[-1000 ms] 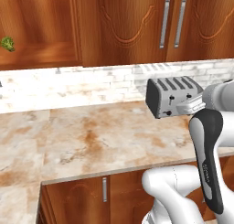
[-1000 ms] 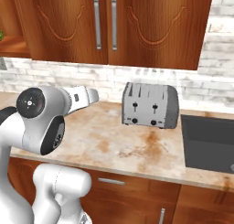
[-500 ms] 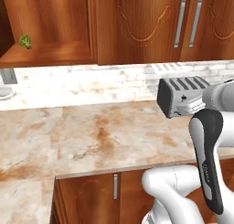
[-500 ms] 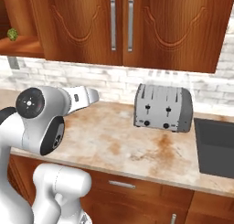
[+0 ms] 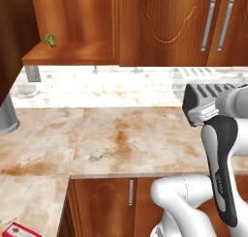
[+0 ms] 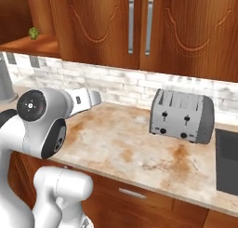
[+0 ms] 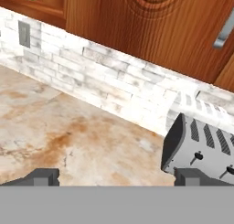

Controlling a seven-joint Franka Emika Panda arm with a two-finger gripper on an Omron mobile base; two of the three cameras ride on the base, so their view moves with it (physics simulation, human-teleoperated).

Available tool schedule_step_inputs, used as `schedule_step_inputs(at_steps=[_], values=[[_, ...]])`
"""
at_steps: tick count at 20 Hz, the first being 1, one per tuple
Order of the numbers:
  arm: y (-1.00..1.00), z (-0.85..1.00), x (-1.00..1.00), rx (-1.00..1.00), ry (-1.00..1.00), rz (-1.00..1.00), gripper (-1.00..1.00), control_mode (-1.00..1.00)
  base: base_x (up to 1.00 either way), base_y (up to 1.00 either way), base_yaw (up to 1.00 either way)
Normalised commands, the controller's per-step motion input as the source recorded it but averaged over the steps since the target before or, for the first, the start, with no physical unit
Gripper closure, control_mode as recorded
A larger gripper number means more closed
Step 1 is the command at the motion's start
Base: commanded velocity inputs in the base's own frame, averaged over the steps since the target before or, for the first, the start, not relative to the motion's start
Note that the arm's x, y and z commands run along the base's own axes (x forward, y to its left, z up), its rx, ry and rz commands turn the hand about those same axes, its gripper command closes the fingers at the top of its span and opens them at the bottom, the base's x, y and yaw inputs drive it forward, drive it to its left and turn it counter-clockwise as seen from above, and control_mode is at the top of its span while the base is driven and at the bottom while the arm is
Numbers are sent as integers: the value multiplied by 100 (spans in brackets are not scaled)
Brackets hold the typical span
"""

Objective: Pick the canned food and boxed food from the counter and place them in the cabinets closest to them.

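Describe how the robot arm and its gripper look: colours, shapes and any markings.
The arm is glossy white, built of thick rounded segments. One joint ends in a round dark cap with a small pale mark at its middle. A long black panel with faint small lettering runs along one link. The gripper has two small dark grey, blocky fingertips. No cables are visible.

We see a toaster (image 6: pixel 181 116) on the counter (image 6: pixel 125 148), far right against the wall, below the cabinets (image 6: pixel 139 27).
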Motion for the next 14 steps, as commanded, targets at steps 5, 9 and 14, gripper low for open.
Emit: schedule_step_inputs(at_steps=[5, 9, 14], values=[[0, 0, 0, 0, 0, 0, -100, 100, 0, 0, 28], [0, 0, 0, 0, 0, 0, -100, 100, 0, 0, 29], [0, 0, 0, 0, 0, 0, -100, 100, -4, 0, 31]])
